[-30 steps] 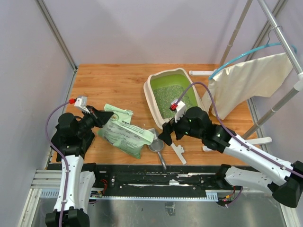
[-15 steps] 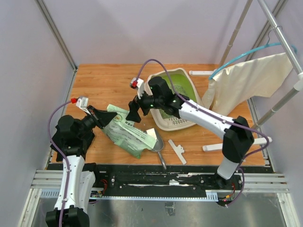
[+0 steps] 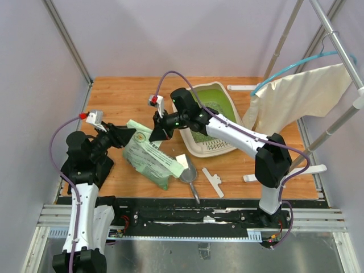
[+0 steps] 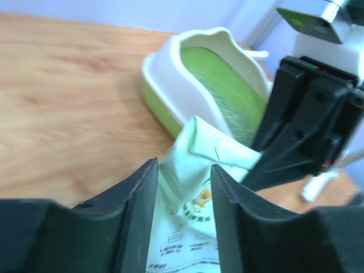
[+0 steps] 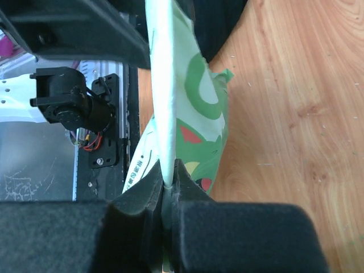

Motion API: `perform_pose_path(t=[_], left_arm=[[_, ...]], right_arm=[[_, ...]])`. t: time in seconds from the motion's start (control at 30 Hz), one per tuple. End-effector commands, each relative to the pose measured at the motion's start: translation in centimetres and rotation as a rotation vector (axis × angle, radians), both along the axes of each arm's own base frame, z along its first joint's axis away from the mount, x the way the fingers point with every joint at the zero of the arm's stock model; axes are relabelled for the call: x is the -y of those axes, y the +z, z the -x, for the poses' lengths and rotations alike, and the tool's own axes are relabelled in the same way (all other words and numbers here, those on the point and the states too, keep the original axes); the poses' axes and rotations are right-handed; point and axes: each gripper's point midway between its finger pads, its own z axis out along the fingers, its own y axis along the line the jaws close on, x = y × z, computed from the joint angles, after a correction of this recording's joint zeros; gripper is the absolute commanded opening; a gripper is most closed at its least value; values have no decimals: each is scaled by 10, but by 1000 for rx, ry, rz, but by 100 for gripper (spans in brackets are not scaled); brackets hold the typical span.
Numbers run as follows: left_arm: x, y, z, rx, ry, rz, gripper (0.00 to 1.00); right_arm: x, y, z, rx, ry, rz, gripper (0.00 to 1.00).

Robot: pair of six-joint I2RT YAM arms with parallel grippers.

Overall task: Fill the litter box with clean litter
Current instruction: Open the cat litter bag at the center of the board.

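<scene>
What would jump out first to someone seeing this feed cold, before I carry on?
The right gripper, reaching across the table, is pinched shut on the thin edge of the light green litter bag, left of centre. The left gripper faces it from the other side, jaws apart, the bag showing in the gap. Behind them, the cream litter box holds some litter in its green inside.

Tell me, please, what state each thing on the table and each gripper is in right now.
litter box: upright, partly filled with litter.
litter bag: standing on the table, top edge pinched.
scoop: lying flat, untouched.
left gripper: open, at the litter bag's corner.
right gripper: shut on the litter bag's edge.
</scene>
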Motion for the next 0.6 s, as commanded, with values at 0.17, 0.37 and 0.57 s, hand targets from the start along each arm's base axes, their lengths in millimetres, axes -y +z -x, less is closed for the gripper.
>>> perform_pose_path(t=[0.17,0.37,0.57], left_arm=[[-9,74,13,310,18,-289,68],[13,79,33,443,-205,-446,77],[9,78,27,418,-223,-510,76]], right_arm=[[4,35,-14,202,-14,113,1],[-8,40,3,297,99,165,1],[-20,64,29,402,221,97,1]])
